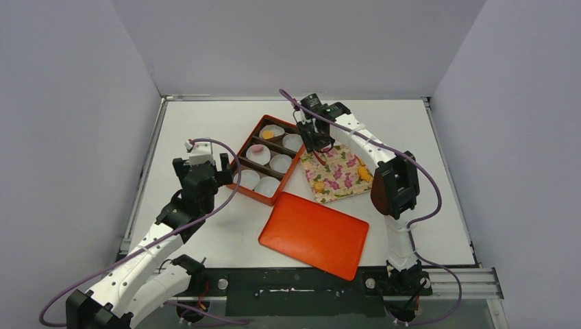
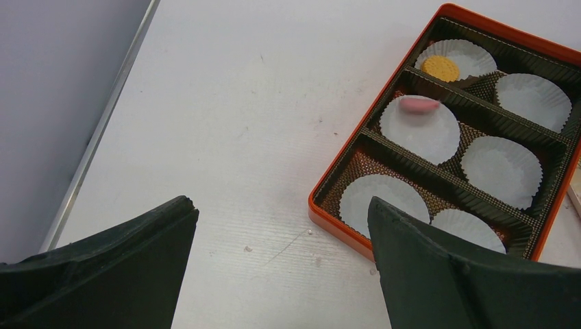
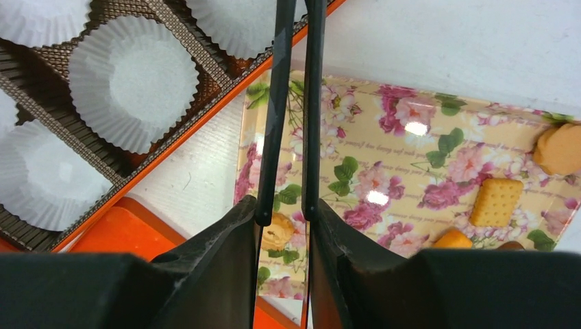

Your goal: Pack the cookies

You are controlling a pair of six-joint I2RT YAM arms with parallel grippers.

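Left arm [image 1: 147,250]: white shell links, black joint housings, black base. Right arm [image 1: 397,236]: same build, white links, with a bulky black elbow joint [image 1: 396,186]. Purple cable [image 1: 437,192] runs loose in loops along each arm, base to wrist. Small green spot [image 1: 336,107] on the right wrist. Left claw [image 1: 202,164]: black body with a white block [image 1: 199,152] on top. Its fingers [image 2: 466,274] are broad, matte black and wedge-shaped, with a moulded ridge on one. Right claw [image 1: 317,145]: black. Its fingers [image 3: 226,274] are chunky black at the root, each carrying a thin, dark, flat blade [image 3: 279,103], long and straight.
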